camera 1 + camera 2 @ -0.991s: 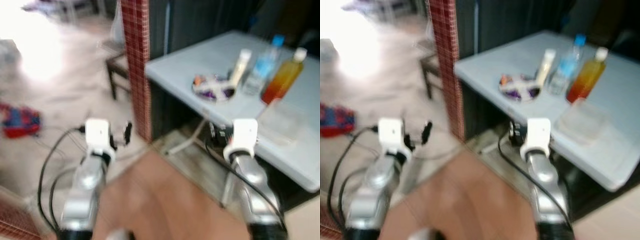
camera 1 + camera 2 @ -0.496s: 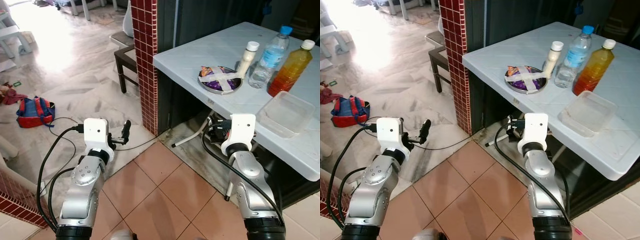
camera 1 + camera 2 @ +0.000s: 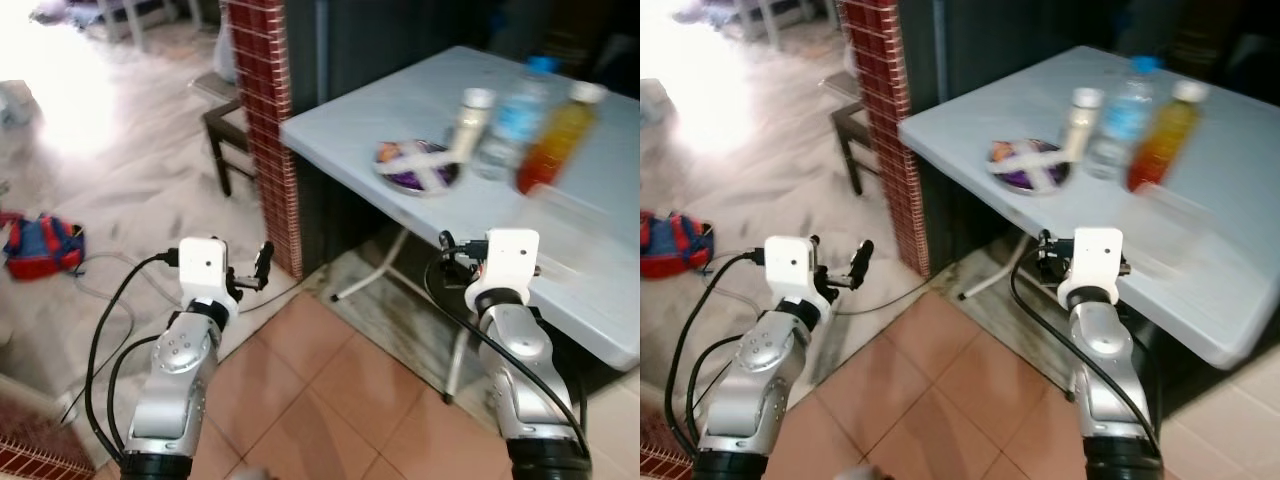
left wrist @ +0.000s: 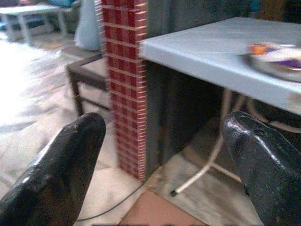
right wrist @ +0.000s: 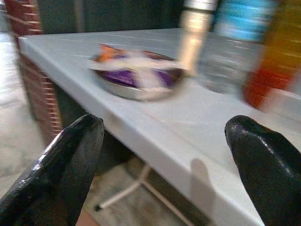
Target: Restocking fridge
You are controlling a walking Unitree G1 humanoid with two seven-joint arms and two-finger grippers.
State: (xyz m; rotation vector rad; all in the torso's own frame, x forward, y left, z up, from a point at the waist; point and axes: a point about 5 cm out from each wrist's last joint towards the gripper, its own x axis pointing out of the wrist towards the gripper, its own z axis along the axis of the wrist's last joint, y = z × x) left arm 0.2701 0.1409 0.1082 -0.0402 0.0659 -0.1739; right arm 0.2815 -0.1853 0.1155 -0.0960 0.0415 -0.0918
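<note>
The robot stands at the corner of the pale desk (image 3: 420,105), both arms raised in front of it and nothing in either claw. The left claw (image 4: 160,160) is spread wide and empty, pointing toward the red tiled pillar (image 3: 262,110) and the dark stool (image 3: 228,135) beside it. The right claw (image 5: 164,160) is likewise released and empty, held just short of the desk edge. On the desk sit the goods to be put away: a covered round dish (image 3: 418,167), and close behind it a slim white bottle (image 3: 466,122), a clear water bottle (image 3: 508,120) and an orange juice bottle (image 3: 552,140). I'd say this is the approach, before any pickup. The next move calls for closing on the desk and bringing the right claw up over the edge to whichever item is nearest, likely the dish.
</note>
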